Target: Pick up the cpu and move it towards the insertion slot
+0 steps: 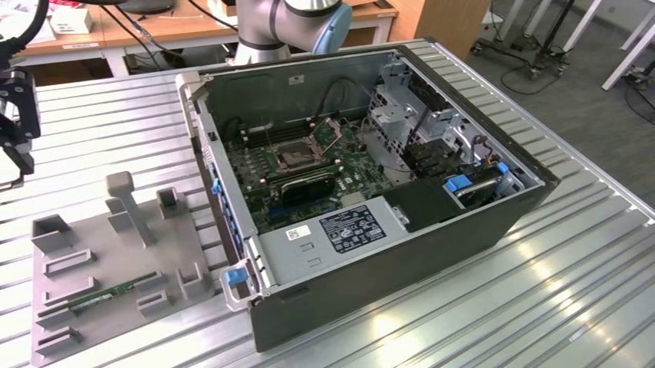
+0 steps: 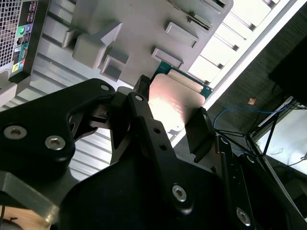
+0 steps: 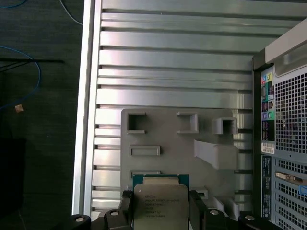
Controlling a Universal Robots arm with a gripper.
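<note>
The cpu (image 3: 159, 207) is clamped between the two black fingers (image 3: 196, 208) of the gripper (image 3: 161, 201), one finger on each of two opposite edges. Its silver top faces the camera in the first wrist view. A strip of green rim shows along the free edge. In the second wrist view the cpu (image 2: 173, 100) catches the light, with the same pinch on both sides.

Below the held chip lies a grey fixture plate (image 3: 163, 134) with raised pockets and blocks. The chip hangs over one edge of that plate, above it rather than seated in it. In the exterior view the plate (image 1: 92, 245) lies on the ribbed metal table (image 1: 532, 291) at the view's left. A green memory stick (image 1: 103, 294) rests in one of its holders. The gripper (image 1: 17, 153) hangs at the far left edge of the exterior view, above the table.

The insertion slot (image 1: 293, 153) is on the motherboard inside the open computer case (image 1: 409, 253), which lies on its side just beside the plate, toward the exterior view's right. The slot shows a dark centre in a silvery frame. The cpu is well apart from it, outside the case. The arm (image 1: 281, 23) rises behind the case.
</note>
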